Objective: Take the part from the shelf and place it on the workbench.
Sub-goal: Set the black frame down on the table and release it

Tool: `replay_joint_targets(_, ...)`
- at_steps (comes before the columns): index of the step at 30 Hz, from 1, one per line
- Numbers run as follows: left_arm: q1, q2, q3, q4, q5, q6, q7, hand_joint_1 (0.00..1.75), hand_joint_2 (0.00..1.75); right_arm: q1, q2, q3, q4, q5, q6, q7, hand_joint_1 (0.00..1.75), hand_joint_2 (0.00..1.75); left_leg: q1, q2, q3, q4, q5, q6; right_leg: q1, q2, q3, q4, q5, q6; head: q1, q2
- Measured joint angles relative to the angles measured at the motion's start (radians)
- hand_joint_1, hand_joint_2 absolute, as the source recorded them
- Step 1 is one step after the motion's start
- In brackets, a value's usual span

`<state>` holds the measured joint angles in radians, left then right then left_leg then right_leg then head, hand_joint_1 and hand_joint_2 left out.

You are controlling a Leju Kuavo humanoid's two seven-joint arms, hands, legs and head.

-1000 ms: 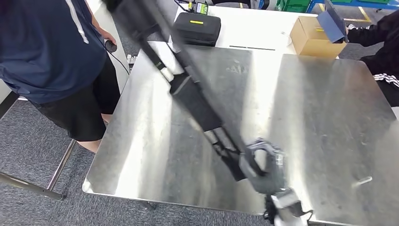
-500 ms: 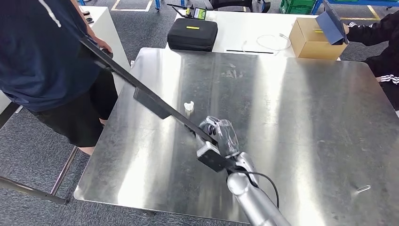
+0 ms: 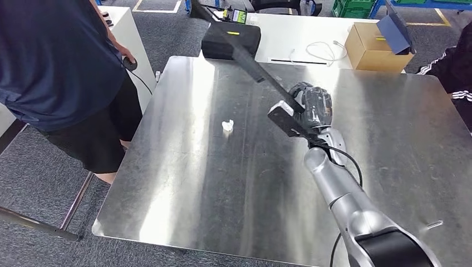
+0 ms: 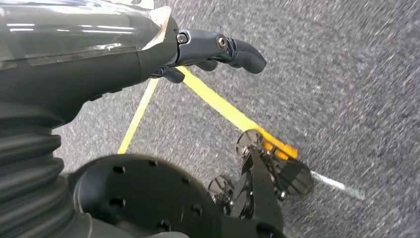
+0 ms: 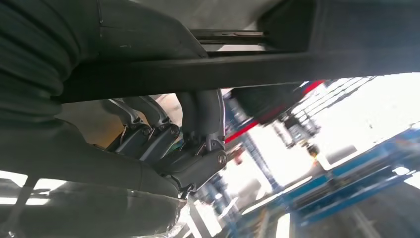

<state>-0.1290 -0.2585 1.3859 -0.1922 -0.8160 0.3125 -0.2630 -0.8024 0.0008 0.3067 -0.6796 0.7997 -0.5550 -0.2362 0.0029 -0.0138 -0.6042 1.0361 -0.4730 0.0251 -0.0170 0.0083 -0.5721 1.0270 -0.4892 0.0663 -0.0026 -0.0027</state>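
Observation:
The part is a long black bar (image 3: 250,64) with block-shaped pieces along it. My right hand (image 3: 311,108) grips it near one end, above the far middle of the steel workbench (image 3: 183,189). The bar slants away toward the far left, over the black case. In the right wrist view the bar (image 5: 247,64) crosses close overhead with my fingers (image 5: 198,124) wrapped around it. My left hand (image 4: 198,49) hangs over the grey carpet, holding nothing, its fingers loosely apart.
A small white piece (image 3: 227,126) lies on the workbench left of centre. A person in a dark blue shirt (image 3: 55,55) stands at the table's left edge. A black case (image 3: 231,39) and a cardboard box (image 3: 373,44) sit on the white table behind. Another person's sleeve (image 3: 453,67) shows at right.
My right arm has carried the bar from the table's near edge up toward its far middle. The bar's free end has swung from the left side round to the far left.

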Motion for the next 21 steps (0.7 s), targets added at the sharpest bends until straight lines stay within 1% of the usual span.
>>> replay_joint_targets(3,-0.001,0.004,-0.004,0.0,0.0,0.0,0.0,0.0,1.75,-0.01,-0.012,-0.019,0.034,0.011,-0.011,0.004,1.75,1.75,-0.002,0.004,0.001,0.0,0.0,0.001,-0.001,0.003,-0.001,-0.001,0.0,0.0,0.0,0.0)
replay_joint_targets(5,-0.001,0.005,-0.005,0.0,0.0,0.0,0.002,0.0,1.75,-0.011,-0.02,-0.023,0.05,0.034,-0.029,0.032,1.75,1.75,-0.002,0.003,0.0,0.001,-0.001,0.001,-0.001,0.003,-0.001,-0.001,0.0,0.0,-0.001,0.0)
replay_joint_targets(8,-0.001,0.009,-0.005,0.0,0.001,0.002,0.017,0.0,1.75,-0.012,-0.055,-0.044,0.074,0.049,-0.06,0.06,1.75,1.75,-0.002,-0.003,0.0,0.001,-0.001,0.001,-0.001,-0.002,0.0,-0.002,0.0,0.0,-0.001,0.0)
replay_joint_targets(12,0.003,0.022,-0.005,0.0,0.016,0.002,0.034,0.0,1.75,0.002,-0.117,-0.113,0.1,0.009,-0.067,0.018,1.75,1.75,-0.002,-0.006,-0.001,0.0,-0.001,0.001,-0.001,-0.006,0.001,-0.004,-0.001,0.0,0.0,0.0)
replay_joint_targets(15,0.005,0.035,-0.004,0.0,0.026,0.002,0.038,0.0,1.75,0.054,-0.149,-0.169,0.102,-0.024,-0.069,-0.028,1.75,1.75,-0.002,-0.005,-0.001,0.0,-0.001,0.002,-0.001,-0.005,0.002,-0.005,0.0,0.0,0.0,0.0)
replay_joint_targets(19,0.011,0.054,-0.003,0.0,0.032,0.012,0.028,0.0,1.75,0.172,-0.161,-0.215,0.047,-0.051,-0.066,-0.082,0.0,0.0,-0.003,-0.006,0.0,-0.008,0.002,0.005,-0.003,-0.005,0.002,-0.012,0.001,0.002,-0.001,0.0)
replay_joint_targets(21,0.013,0.061,-0.003,0.0,0.031,0.025,0.035,0.0,1.75,0.227,-0.16,-0.228,-0.003,-0.064,-0.049,-0.092,0.0,0.0,-0.003,-0.006,0.001,-0.009,0.003,0.006,-0.003,-0.006,0.003,-0.013,0.001,0.003,-0.001,0.0)
